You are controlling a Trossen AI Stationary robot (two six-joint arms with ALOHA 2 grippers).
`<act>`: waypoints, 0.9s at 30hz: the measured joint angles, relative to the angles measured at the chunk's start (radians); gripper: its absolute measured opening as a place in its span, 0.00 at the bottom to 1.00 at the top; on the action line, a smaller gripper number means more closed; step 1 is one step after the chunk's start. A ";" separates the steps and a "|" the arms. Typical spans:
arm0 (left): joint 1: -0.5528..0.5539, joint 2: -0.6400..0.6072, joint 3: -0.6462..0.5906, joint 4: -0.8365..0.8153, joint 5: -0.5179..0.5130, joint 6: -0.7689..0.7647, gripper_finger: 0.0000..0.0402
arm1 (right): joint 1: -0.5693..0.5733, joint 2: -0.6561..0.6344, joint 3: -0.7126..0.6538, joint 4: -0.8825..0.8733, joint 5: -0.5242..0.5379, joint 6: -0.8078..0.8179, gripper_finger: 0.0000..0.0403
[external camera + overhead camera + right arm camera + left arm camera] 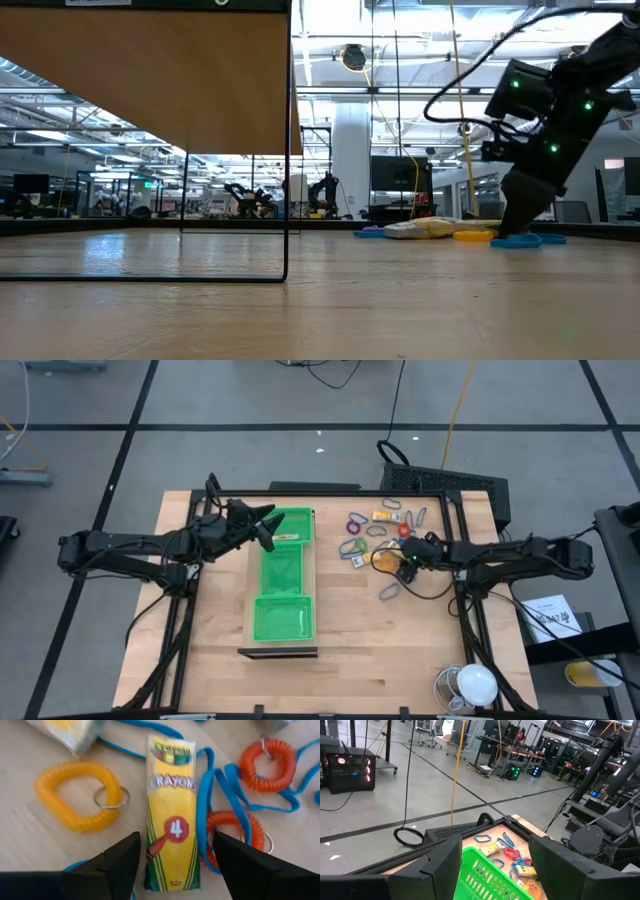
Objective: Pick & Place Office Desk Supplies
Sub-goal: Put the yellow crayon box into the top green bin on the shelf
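The office desk supplies lie scattered on the table's right half. In the right wrist view a yellow four-crayon box lies flat among blue lanyards, a yellow coil loop and orange-red coil loops. My right gripper is open and tilted down, low over the table, with one finger on each side of the box's near end. My left gripper is open and level, holding nothing above the far compartment of the green tray.
The green tray sits in a wooden frame at the table's middle. A white round object stands at the near right corner. A black box sits past the far edge. Bare wood lies at the near middle.
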 joint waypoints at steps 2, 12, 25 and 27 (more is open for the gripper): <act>0.000 0.000 0.000 0.000 0.000 -0.001 0.60 | -0.006 -0.002 -0.030 0.048 -0.001 0.001 0.58; 0.000 0.000 0.000 0.000 0.001 -0.005 0.60 | -0.007 -0.002 -0.063 0.089 -0.023 0.037 0.49; 0.000 0.000 0.000 0.001 0.002 -0.011 0.60 | -0.007 0.002 -0.067 0.193 -0.054 -0.035 0.33; 0.000 0.000 0.000 0.001 0.002 -0.011 0.60 | -0.007 0.003 -0.067 0.220 -0.060 -0.052 0.32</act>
